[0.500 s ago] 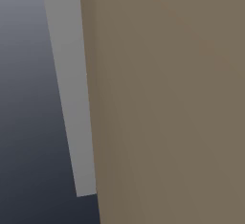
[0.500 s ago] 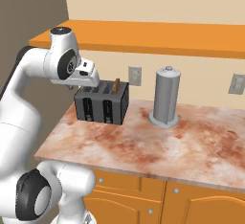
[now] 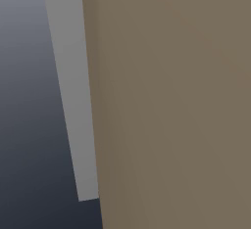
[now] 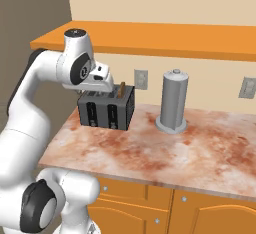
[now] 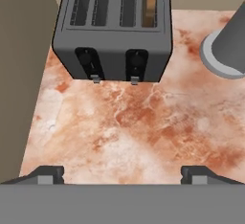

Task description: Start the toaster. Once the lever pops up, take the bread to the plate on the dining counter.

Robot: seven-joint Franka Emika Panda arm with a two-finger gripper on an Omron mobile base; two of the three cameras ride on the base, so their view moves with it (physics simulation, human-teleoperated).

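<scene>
A dark grey four-slot toaster (image 5: pixel 112 31) stands at the back left of a marbled counter (image 5: pixel 124 132). The bread (image 5: pixel 150 0), a tan slice, sticks upright out of its rightmost slot. Two small grey levers (image 5: pixel 135 80) sit low on the toaster's front face. My gripper (image 5: pixel 122 173) hangs open above the counter in front of the toaster, holding nothing. From the right base view, the gripper (image 4: pixel 101 87) is over the toaster (image 4: pixel 106 109) at its front left, with the bread (image 4: pixel 121 90) just to its right. The plate and the dining counter are out of view.
A tall grey cylinder (image 4: pixel 173 101) stands on the counter to the right of the toaster. An orange shelf (image 4: pixel 165 40) runs above. A tan wall (image 3: pixel 171 101) closes off the counter's left side. Orange cabinets (image 4: pixel 150 208) lie below the counter edge.
The hand has shifted slightly right and down over the toaster's front. The toaster and the bread have not moved.
</scene>
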